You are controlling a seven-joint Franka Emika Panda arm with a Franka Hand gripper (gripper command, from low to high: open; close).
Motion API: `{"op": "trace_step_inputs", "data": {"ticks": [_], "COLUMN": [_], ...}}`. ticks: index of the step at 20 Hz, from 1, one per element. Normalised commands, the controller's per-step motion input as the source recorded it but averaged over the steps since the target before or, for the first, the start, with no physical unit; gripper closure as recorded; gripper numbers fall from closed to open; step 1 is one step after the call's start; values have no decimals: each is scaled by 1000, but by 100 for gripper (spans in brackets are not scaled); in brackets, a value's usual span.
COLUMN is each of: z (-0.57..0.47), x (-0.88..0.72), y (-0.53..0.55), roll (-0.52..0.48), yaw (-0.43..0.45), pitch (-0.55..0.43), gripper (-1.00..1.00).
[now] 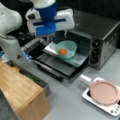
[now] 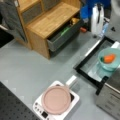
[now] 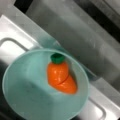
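at a front view's left stood a wooden cabinet (image 1: 21,95), its drawer (image 1: 37,80) pulled out. next came the arm with the gripper (image 1: 53,37) hanging above the oven's open door (image 1: 56,66), just over the rim of the bowl (image 1: 67,48). the bowl sat on a metal tray (image 1: 75,58) at the mouth of the oven (image 1: 100,37), and a toy carrot (image 1: 62,51) lay inside it. in the wrist view the carrot (image 3: 61,76) lay tilted in the bowl (image 3: 30,95), green top up, with no fingers showing. the gripper was fully open; it looked empty and seemed to touch nothing.

the step in hand looked like work on the bowl at the oven, the gripper poised just above it. by my judgement the next move would call for a careful drop onto the bowl's rim, without tipping it off the tray.

at a front view's right, near the table's bottom corner, a pink pan (image 1: 103,92) sat on a white hob (image 1: 111,107), well apart from the oven door. in a front view the bowl (image 2: 108,65) and carrot (image 2: 109,58) showed at the right edge, the pan (image 2: 56,99) at the bottom.
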Motion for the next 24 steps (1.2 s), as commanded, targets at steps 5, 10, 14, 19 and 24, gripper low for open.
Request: {"op": "trace_step_inputs", "data": {"ticks": [5, 10, 14, 19, 24], "z": [146, 138, 143, 144, 144], "x": [223, 202, 204, 204, 204], "y": [-93, -28, -47, -51, -50], "roll": [-181, -150, -133, -131, -131], "yaw": [275, 154, 136, 133, 133], "pitch": [258, 251, 249, 248, 248], "gripper": [-100, -100, -100, -100, -100]}}
